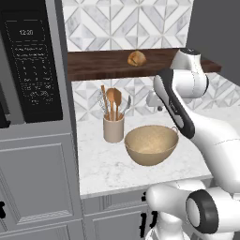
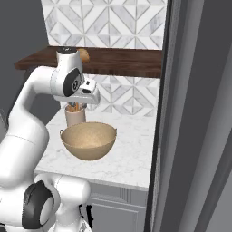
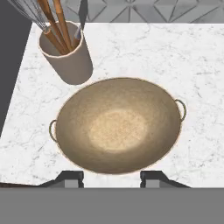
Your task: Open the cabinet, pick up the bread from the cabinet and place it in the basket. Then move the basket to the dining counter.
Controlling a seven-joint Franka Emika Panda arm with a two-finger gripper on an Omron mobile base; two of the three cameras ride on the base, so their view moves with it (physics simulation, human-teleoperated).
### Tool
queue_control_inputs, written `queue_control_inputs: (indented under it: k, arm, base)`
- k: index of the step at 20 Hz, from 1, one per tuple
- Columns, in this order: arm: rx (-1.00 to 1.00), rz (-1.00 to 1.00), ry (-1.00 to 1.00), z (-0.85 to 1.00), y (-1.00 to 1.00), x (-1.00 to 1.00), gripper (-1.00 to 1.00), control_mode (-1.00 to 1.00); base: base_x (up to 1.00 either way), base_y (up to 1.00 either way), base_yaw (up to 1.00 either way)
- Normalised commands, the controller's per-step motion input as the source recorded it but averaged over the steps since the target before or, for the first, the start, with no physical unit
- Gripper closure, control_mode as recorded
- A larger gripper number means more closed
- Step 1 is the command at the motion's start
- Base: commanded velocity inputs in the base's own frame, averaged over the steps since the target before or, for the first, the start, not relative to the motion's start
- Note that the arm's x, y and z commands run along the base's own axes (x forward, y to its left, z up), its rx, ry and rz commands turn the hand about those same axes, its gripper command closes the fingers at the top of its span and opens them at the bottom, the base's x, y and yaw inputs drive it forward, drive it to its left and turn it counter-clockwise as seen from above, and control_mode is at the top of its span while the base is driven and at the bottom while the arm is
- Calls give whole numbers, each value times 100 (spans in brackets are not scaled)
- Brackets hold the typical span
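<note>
Gripper spread, empty, bottom centre | basket mid-frame on counter | utensil cup upper left, beside basket | bread on cabinet, upper centre

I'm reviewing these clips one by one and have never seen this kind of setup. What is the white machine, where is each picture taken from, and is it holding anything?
The white machine is a robot arm on a drivable base, in a rendered kitchen. Two pictures come from cameras on the base, behind the arm to its left and right. The third comes from a camera on the hand, looking straight down along the tool; the two small dark tips at the bottom are its fingers, apart with nothing between them.

On the short marble worktop stand the basket, a wide tan bowl that is empty, and beside it a beige utensil cup with wooden spoons. Above, the bread, a small golden roll, sits on the cabinet, a dark wooden shelf. A microwave is at the left.
</note>
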Motion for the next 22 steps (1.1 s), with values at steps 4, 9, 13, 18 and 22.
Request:
queue_control_inputs:
  k: [4,9,13,18,22]
  arm:
    - [0,3,-11,1,0,-50,-100,-100]
    - [0,7,-34,43,2,-59,-100,-100]
    - [0,9,-53,94,0,-9,-100,-100]
    - [0,9,-27,98,14,16,-100,-100]
    - [0,2,-9,77,23,60,-100,-100]
  base:
    - [0,0,0]
    - [0,0,0]
    - [0,0,0]
    - [0,0,0]
    - [0,0,0]
